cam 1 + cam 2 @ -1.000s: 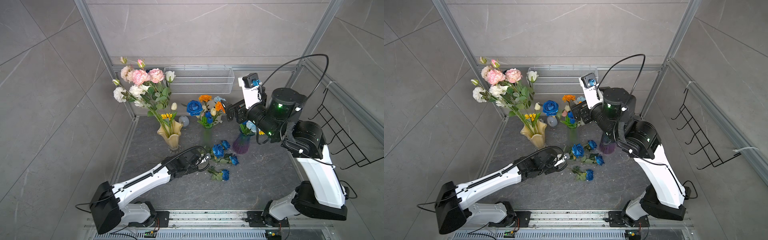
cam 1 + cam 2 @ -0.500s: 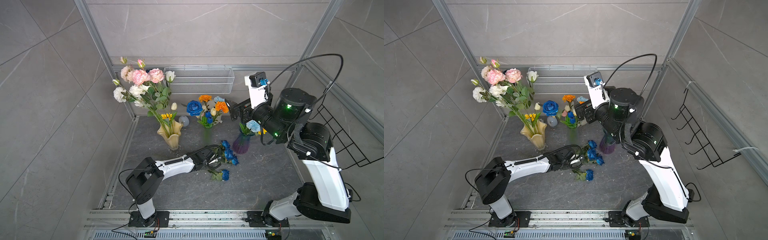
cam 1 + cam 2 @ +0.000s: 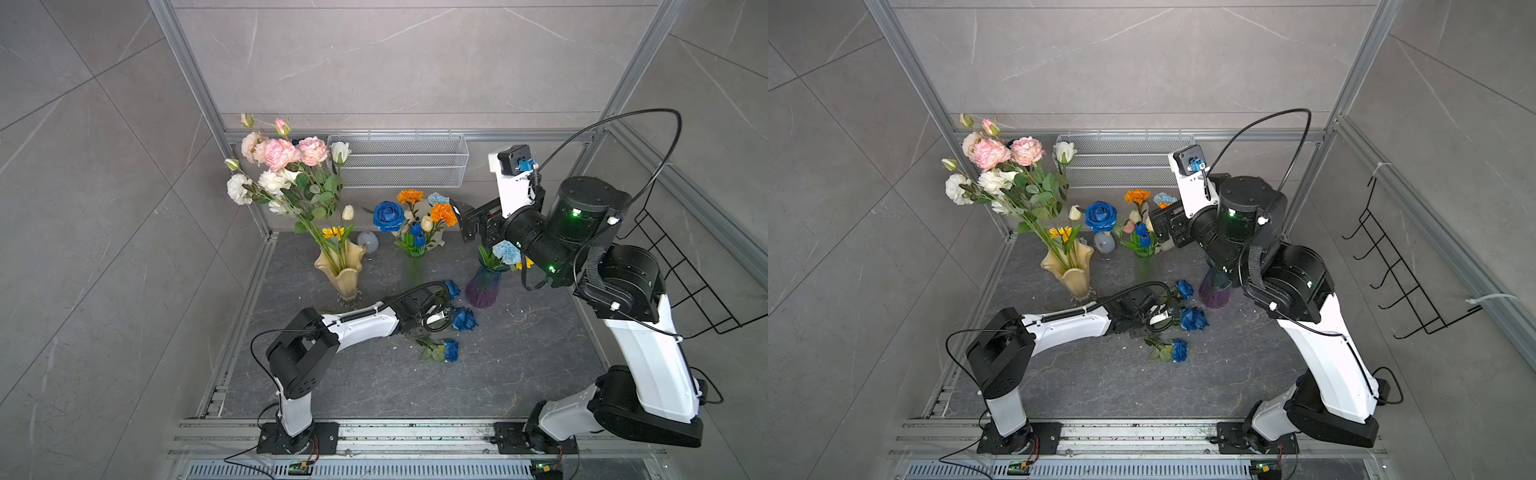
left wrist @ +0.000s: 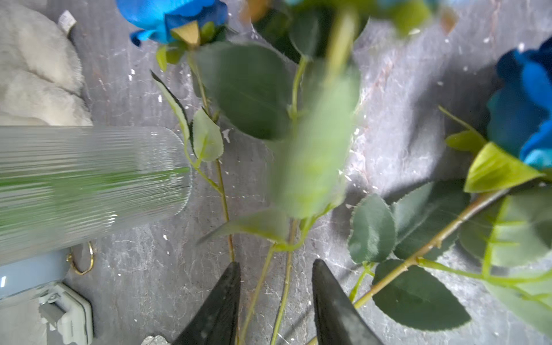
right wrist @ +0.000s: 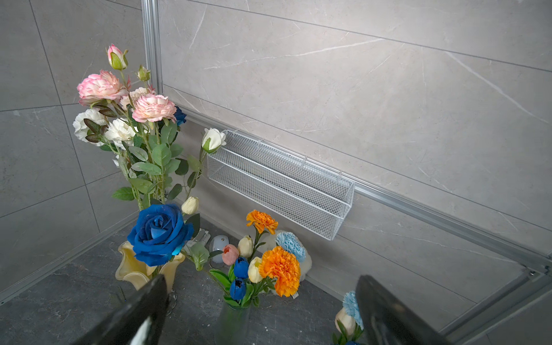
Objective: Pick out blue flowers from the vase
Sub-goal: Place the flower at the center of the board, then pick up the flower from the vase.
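Note:
Four deep blue roses lie on the dark table in both top views (image 3: 464,319) (image 3: 1194,319), their green stems pointing left. My left gripper (image 3: 441,318) (image 4: 274,265) sits low over those stems. It is open, with two thin stems lying loose between its black fingers (image 4: 224,298). A ribbed clear vase (image 4: 89,185) (image 3: 412,270) holds blue tulips (image 3: 417,232), orange carnations and a pale blue carnation (image 3: 438,198). A large blue rose (image 3: 387,215) (image 5: 159,231) stands upright beside it. My right gripper (image 3: 461,220) (image 5: 261,279) hangs open above this bunch, holding nothing.
A purple vase (image 3: 482,286) with a pale blue carnation (image 3: 505,251) stands under my right forearm. A yellow vase (image 3: 343,274) of pink and white blooms stands at the back left. A white mesh basket (image 3: 399,166) hangs on the back wall.
My left gripper carried a blue rose to the right, in among the roses on the table, then opened and let go of the stem. My right arm shifted very slightly to the right.

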{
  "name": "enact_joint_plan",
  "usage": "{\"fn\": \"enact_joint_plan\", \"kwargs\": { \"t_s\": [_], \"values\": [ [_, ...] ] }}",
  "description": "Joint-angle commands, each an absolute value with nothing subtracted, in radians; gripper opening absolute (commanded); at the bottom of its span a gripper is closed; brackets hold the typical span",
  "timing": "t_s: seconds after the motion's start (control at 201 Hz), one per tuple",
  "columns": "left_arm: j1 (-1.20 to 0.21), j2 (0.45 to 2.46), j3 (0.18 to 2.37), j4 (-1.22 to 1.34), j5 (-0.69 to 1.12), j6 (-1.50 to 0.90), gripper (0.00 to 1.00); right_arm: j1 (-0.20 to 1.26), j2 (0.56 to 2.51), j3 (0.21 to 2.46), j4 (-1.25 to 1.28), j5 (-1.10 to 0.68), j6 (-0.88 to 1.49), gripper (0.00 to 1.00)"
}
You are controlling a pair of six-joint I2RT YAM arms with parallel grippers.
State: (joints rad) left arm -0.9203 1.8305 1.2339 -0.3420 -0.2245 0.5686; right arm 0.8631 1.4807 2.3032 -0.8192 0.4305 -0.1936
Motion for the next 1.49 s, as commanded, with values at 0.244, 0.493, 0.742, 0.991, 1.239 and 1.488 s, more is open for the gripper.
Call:
{"fn": "enact_joint_plan", "kwargs": {
  "t_s": [0.244, 0.493, 0.742, 0.991, 1.239, 1.488],
  "values": [
    [-0.905, 1.576, 1.236, -0.499, -0.132, 0.425, 0.55, 0.857, 1.542, 2.415, -0.858, 0.384, -0.177, 1.00],
    [-0.771, 1.227, 1.162, -0.524, -0.157, 0.132, 0.71, 0.854, 1.664, 2.567, -0.891, 0.263, -0.170, 1.00],
    [-0.466, 1.034, 1.139, -0.587, -0.181, -0.136, 0.75, 0.854, 1.803, 2.669, -0.823, 0.104, -0.184, 1.00],
    [-0.281, 1.102, 1.211, -0.506, -0.178, -0.228, 0.79, 0.857, 1.959, 2.732, -0.718, 0.073, -0.236, 1.00],
    [-0.255, 1.210, 1.267, -0.323, -0.136, -0.358, 0.82, 0.853, 2.016, 2.783, -0.683, 0.106, -0.226, 1.00],
    [-0.252, 1.291, 1.305, -0.192, -0.196, -0.425, 0.83, 0.841, 1.975, 2.706, -0.671, 0.109, -0.217, 1.00]
  ]
}}
